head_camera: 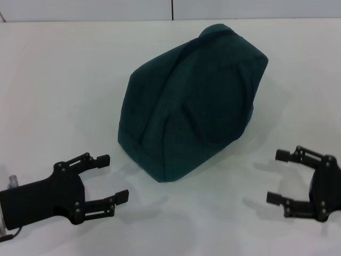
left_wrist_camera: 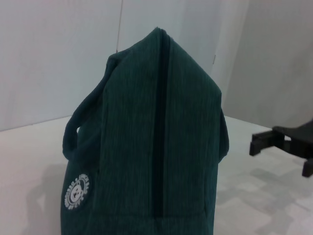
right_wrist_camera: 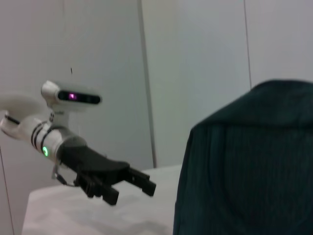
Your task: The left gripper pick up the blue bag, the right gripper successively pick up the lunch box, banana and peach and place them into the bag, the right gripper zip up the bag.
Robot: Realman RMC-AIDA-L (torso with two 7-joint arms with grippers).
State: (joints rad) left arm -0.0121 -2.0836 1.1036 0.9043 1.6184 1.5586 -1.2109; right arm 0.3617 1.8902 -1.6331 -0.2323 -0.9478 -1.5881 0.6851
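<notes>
The blue bag [head_camera: 194, 98], dark teal in these views, stands shut and bulging in the middle of the white table [head_camera: 53, 96]. It fills the left wrist view [left_wrist_camera: 151, 147], with a closed zip line down its middle and a round white logo [left_wrist_camera: 77, 191] low on one side. It also shows in the right wrist view [right_wrist_camera: 249, 166]. My left gripper [head_camera: 114, 178] is open and empty at the front left, apart from the bag. My right gripper [head_camera: 279, 176] is open and empty at the front right. The lunch box, banana and peach are out of view.
A grey wall [head_camera: 170, 9] with panel seams runs behind the table's far edge. The right gripper's fingers [left_wrist_camera: 266, 142] show beside the bag in the left wrist view. The left arm and its wrist camera [right_wrist_camera: 73, 96] show in the right wrist view.
</notes>
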